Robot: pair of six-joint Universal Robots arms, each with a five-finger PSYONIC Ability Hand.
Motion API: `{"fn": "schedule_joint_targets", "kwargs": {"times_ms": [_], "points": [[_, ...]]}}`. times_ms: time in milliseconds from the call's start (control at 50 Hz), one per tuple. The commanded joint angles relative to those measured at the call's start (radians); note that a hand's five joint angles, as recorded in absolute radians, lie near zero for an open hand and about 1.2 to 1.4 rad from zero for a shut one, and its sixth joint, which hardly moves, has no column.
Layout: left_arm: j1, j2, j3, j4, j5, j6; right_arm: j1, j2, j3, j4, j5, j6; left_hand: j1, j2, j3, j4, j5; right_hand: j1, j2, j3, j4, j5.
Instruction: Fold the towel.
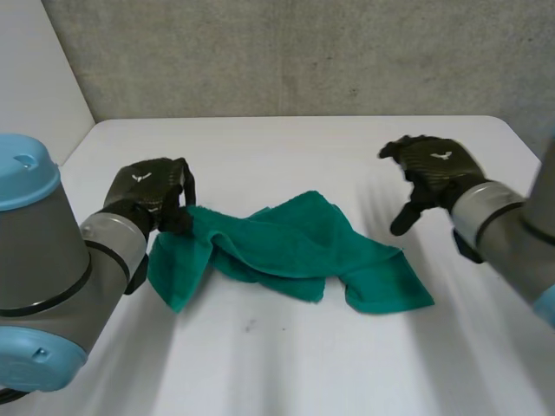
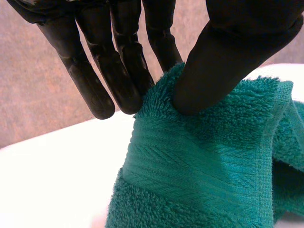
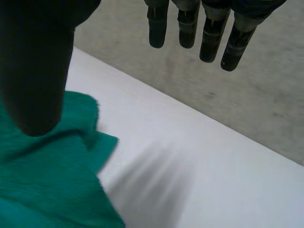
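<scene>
Green towel [image 1: 295, 247] lies crumpled on the white desk [image 1: 303, 147], roughly mid-desk, between the two hands. Its long axis runs side to side: one end is at the left hand [image 1: 147, 195], and the other points toward the right arm's side, slanting a little toward the desk's near edge. The middle is bunched into loose folds. The right-side end lies flat, with a corner jutting out.

Left hand: in the left wrist view the thumb [image 2: 228, 57] presses the towel's hemmed edge against the fingers [image 2: 118, 71], a pinch on the cloth at its left end. That end is raised off the desk, and a flap hangs below the pinch down to the desk.

Right hand [image 1: 438, 169]: it hovers above the desk, just beyond the towel's right-side end and apart from it. In the right wrist view its fingers [image 3: 209, 38] are straight, spread away from the thumb, with nothing held. A towel corner lies below the thumb.

Grey wall [image 1: 303, 52] stands behind the desk
</scene>
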Motion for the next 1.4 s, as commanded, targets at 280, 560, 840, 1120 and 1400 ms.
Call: {"fn": "schedule_joint_targets", "kwargs": {"times_ms": [280,560,840,1120,1400], "points": [[-0.118,0.245,0.186,-0.061,0.003,0.006,-0.103,0.213,-0.029,0.064,-0.244,0.070,0.263,0.199,0.206,0.195,0.270,0.023,0.005,0.016,-0.005,-0.011],[-0.143,0.260,0.279,-0.064,-0.006,0.004,-0.046,0.319,-0.091,-0.061,-0.226,0.211,0.263,0.199,0.206,0.195,0.270,1.190,1.173,1.183,1.162,1.157],[0.062,0.299,0.168,-0.172,0.015,0.038,-0.183,-0.155,-0.126,0.090,-0.168,-0.098,0.263,0.199,0.206,0.195,0.270,1.190,1.173,1.183,1.162,1.157],[0.118,0.146,-0.008,-0.235,0.189,0.139,-0.109,-0.217,-0.086,0.429,-0.011,-0.753,0.263,0.199,0.206,0.195,0.270,1.190,1.173,1.183,1.162,1.157],[0.104,-0.226,0.329,-0.199,0.160,0.290,0.038,0.197,-0.397,0.228,0.206,-0.773,0.263,0.199,0.206,0.195,0.270,1.190,1.173,1.183,1.162,1.157]]}}
